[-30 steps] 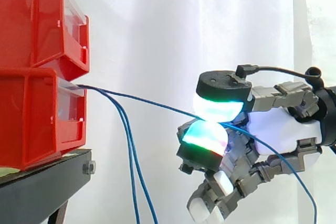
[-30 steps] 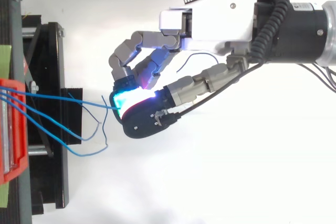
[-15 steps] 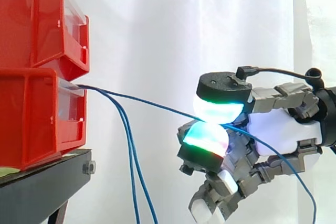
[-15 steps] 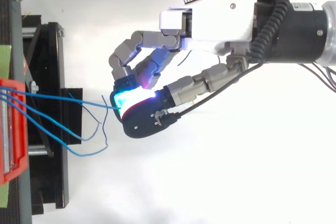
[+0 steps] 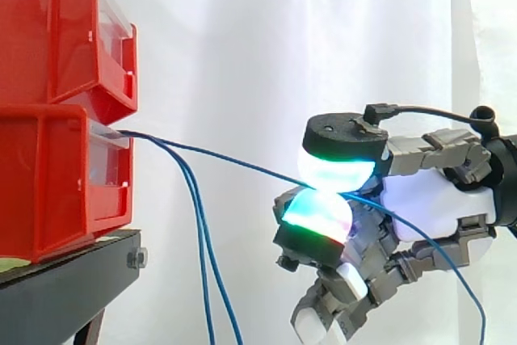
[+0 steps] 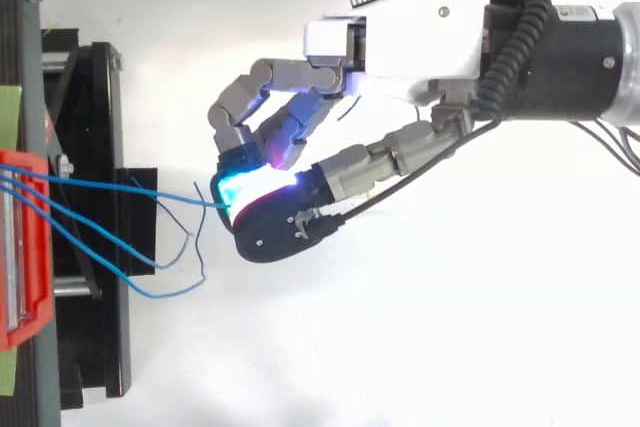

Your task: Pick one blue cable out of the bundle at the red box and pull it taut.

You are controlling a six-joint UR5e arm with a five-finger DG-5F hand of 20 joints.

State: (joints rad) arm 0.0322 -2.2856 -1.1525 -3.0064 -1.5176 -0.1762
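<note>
**A:** What is the hand (image 5: 428, 199) doing?

**B:** It is clamped on one blue cable (image 5: 234, 161). The cable is pinched between two glowing pads (image 5: 335, 169), one above and one below. The other fingers are curled under the palm and hold nothing that I can see.

**A:** Where does the cable run from the pinch?

**B:** It goes out ahead of the fingertips and a little upward, to the mouth of the lower red box (image 5: 48, 175). Behind the pinch its free end (image 5: 452, 268) drops away under the palm. The other blue cables (image 5: 202, 248) leave the same mouth and hang down between the hand and the box, below the level of the pinch.

**A:** Has anything changed in the last second?

**B:** Hardly anything. The hand sits where it was, the pinch is the same, and the held cable keeps the same line. From above, a thin blue curl behind the fingers, which I take for the free end, shows shorter than before.

**A:** What does that mean for the task?

**B:** The picking looks done: one cable is parted from the bundle. The span to the box is nearly straight with a faint bow, so I judge it close to taut, but it gained nothing in this second. A small draw away from the box should take out the rest. The risk is the thin cable slipping through the pads.
</note>
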